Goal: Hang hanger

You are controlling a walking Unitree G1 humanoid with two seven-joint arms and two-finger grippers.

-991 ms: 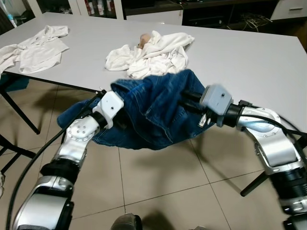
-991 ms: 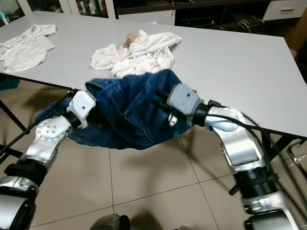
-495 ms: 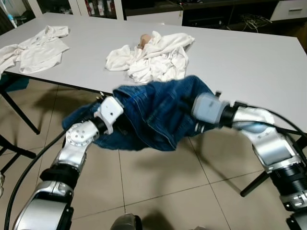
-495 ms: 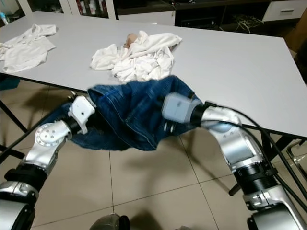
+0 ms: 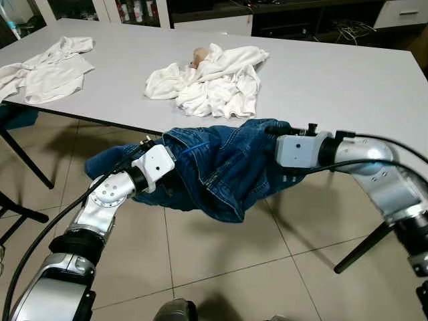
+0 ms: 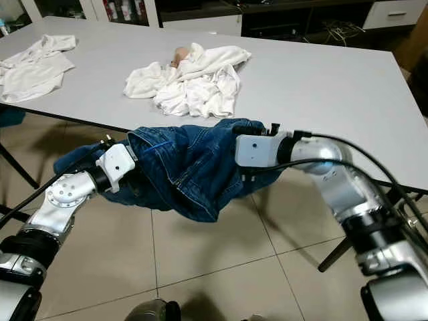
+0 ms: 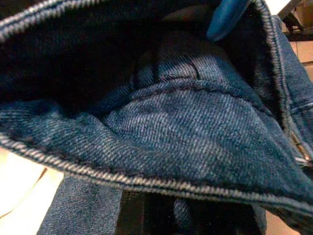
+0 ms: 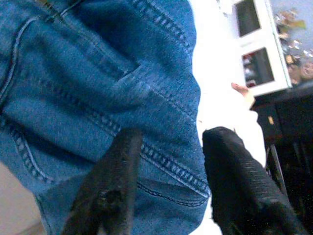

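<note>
Blue jeans (image 5: 214, 164), bunched and sagging, held up in the air between the two arms, just in front of the near edge of the grey table (image 5: 348, 80) and above the tiled floor (image 5: 227, 254). One loose part hanging down at the middle, another part trailing off toward the left. Left gripper (image 7: 146, 215) buried in the folds of the denim on the left side; whether open or closed, cannot tell, as only a dark bit of finger visible under the cloth. Right gripper (image 8: 168, 181) at the right side of the jeans, with its two black fingers (image 8: 110, 191) spread apart and the denim with its seams lying between and behind them; a real grip on the cloth not clearly visible. On the table behind, a crumpled heap of white clothes (image 5: 214, 80) near the middle, and a white shirt (image 5: 47, 67) lying flat far at the left. Dark table legs (image 5: 23, 157) standing on the tiles at the left.
</note>
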